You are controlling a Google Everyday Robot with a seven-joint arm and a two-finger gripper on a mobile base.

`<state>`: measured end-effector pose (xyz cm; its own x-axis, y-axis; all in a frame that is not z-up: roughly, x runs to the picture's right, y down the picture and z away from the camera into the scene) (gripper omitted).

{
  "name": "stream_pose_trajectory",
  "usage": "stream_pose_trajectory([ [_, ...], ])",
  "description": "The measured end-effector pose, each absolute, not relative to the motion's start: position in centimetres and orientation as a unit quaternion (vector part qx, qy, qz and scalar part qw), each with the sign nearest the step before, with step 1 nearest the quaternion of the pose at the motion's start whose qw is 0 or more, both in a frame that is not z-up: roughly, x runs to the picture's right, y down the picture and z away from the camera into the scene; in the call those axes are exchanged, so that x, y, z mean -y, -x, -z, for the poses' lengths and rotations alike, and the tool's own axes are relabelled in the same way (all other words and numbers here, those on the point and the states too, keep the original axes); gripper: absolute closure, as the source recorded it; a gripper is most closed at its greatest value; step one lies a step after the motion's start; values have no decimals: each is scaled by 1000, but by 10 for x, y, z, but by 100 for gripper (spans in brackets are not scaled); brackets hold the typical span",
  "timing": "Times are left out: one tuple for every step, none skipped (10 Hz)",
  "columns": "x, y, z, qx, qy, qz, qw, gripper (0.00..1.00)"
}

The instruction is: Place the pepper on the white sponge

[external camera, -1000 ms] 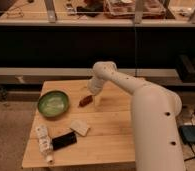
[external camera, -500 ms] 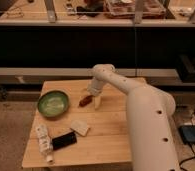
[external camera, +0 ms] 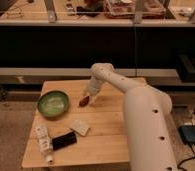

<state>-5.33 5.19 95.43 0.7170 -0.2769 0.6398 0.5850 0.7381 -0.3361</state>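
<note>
Near the middle of the wooden bench (external camera: 108, 125), toward its far edge, the pepper (external camera: 84, 102) shows as a small dark red, elongated shape with a slight gloss, tapered at its lower end and tilted, its upper end directly under the tool (external camera: 87, 96). It is far smaller than the green bowl (external camera: 53, 103) just to its left. The tool hangs at the end of the white arm (external camera: 141, 107), which reaches in from the right and bends down over the bench. The tool meets the top of the pepper, but whether it has hold of the pepper, and how far open it is, cannot be told from this view. The pepper rests on the wood. The white sponge (external camera: 79, 127) lies flat on the bench nearer the front, apart from the pepper, a thin off-white pad set at an angle. Beside it to the left lie a black block (external camera: 64, 140) and a white printed tube (external camera: 43, 143).
</note>
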Motion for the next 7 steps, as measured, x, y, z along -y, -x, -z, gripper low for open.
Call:
stream_pose_trajectory([
  [-51,54,-953,288,269,245,886,47],
  [-53,55,-953,289,272,248,884,47],
  [-55,56,-952,290,276,253,881,47],
  [-57,56,-952,290,279,256,879,47],
  [-59,57,-953,290,282,259,877,47],
  [-61,58,-953,290,285,262,875,51],
  [-62,59,-953,291,288,263,874,61],
])
